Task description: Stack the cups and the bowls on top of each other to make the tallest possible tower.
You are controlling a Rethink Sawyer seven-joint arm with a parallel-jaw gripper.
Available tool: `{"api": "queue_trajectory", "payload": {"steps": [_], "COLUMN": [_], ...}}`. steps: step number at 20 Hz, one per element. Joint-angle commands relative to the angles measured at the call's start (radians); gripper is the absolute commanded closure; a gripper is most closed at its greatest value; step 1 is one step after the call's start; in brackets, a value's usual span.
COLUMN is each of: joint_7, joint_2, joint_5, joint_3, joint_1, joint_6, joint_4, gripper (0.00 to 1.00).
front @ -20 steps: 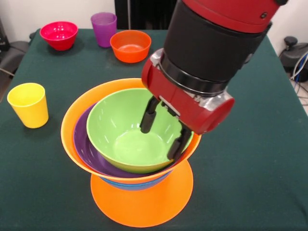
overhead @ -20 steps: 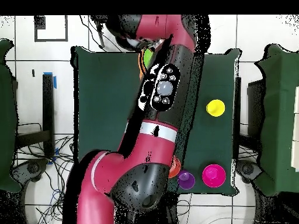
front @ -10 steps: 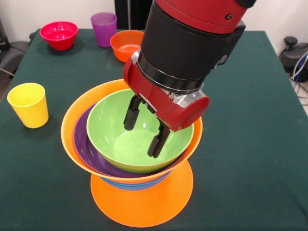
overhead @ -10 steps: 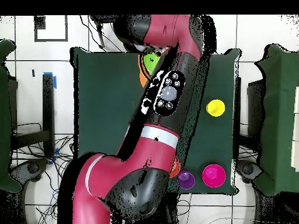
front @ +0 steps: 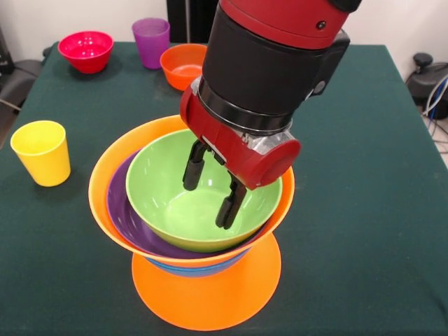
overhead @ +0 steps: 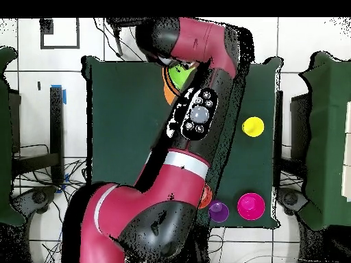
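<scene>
While the tool [front: 208,187] hangs inside the green bowl [front: 168,203], its two dark fingers [front: 194,168] stand apart with nothing between them; neither appears to touch the bowl's floor, though contact with the wall at the lower finger cannot be ruled out.

The tower [front: 203,294] sits at the near middle of the bench [front: 364,210]: a large orange bowl lies upside down as the base, a sliver of blue bowl [front: 185,268] shows above it, then a second large orange bowl [front: 105,189] upright, a wide purple bowl [front: 122,213] nested in that, and the green bowl on top. In the overhead view the arm covers most of this pile.

What remains loose lies away from the tower. From the tool in the front view, the small orange-red bowl [front: 180,66] is at about 12 o'clock and is the nearest piece, partly hidden behind the arm. The purple cup [front: 150,40] is just beyond it toward 11 o'clock, the pink-red bowl [front: 85,50] further out toward 10 to 11 o'clock, and the yellow cup [front: 42,152] at roughly 9 o'clock, upright and well apart from the rest.

My judgement is that the green bowl is placed and the next move is to the left in the front view, with the fingers staying low over the green bowl. The orange-red bowl stands upright, so the fingers would straddle its rim.
</scene>
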Motion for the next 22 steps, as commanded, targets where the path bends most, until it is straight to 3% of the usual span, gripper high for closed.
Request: {"api": "queue_trajectory", "payload": {"steps": [1, 13, 22], "joint_7": [-0.097, -0.119, -0.104], "joint_2": [-0.025, -0.045, -0.056], "joint_5": [-0.093, -0.144, -0.170], "joint_3": [0.149, 0.205, 0.221], "joint_1": [0.029, 0.024, 0.023], "joint_6": [-0.084, -0.193, -0.185], "joint_4": [0.183, 0.270, 0.273], "gripper": [0.00, 0.00, 0.00]}}
